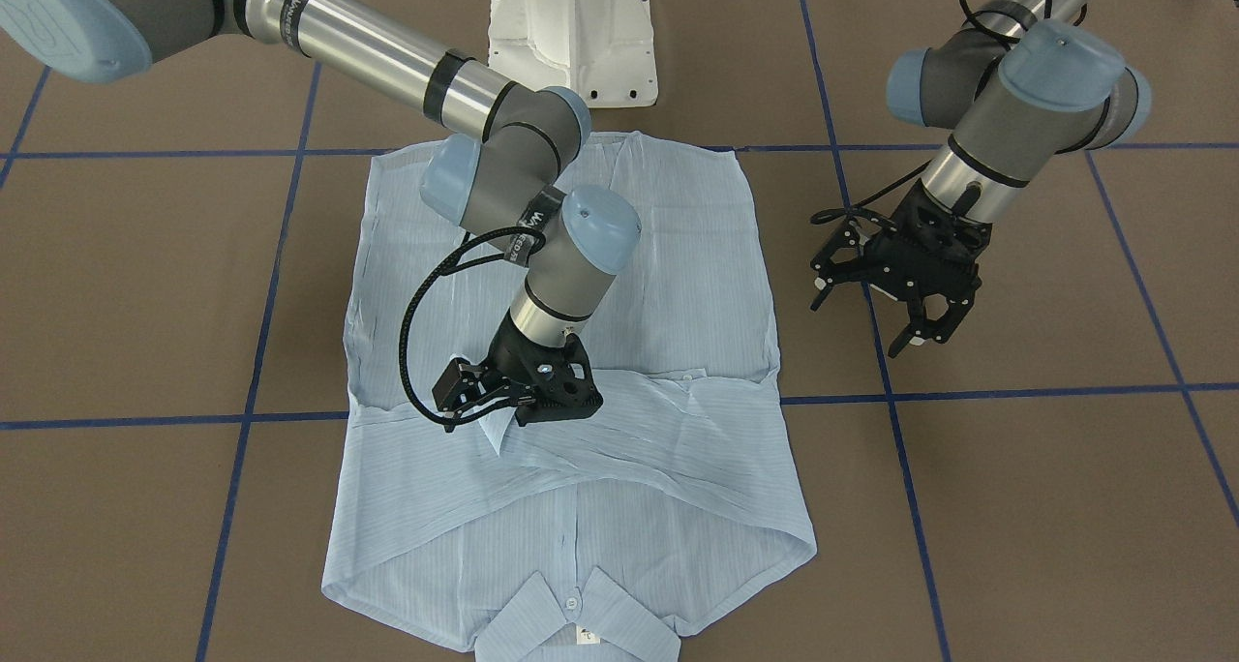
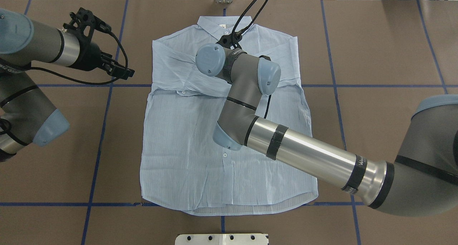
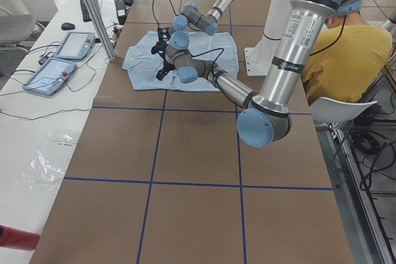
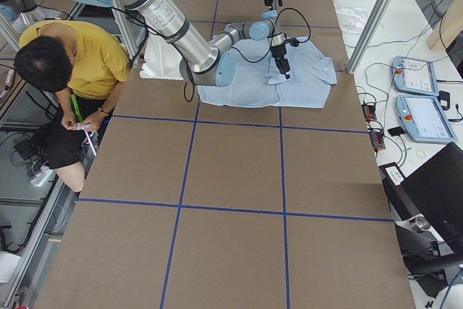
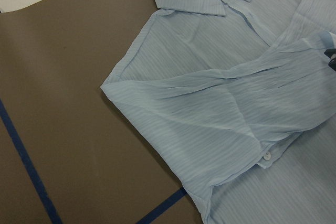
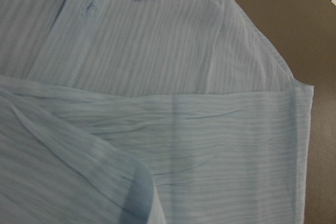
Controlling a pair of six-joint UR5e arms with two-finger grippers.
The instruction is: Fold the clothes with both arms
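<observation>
Bright, even lighting, faint shadows; the shirt (image 6: 184,129) slightly blurred in wrist close-ups

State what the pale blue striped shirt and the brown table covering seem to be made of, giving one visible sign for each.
The pale blue striped shirt looks like thin woven cloth, perhaps cotton: matt, finely wrinkled, lower layers showing through. The brown table covering looks like matt paper or card: flat, no sheen; uncertain.
</observation>
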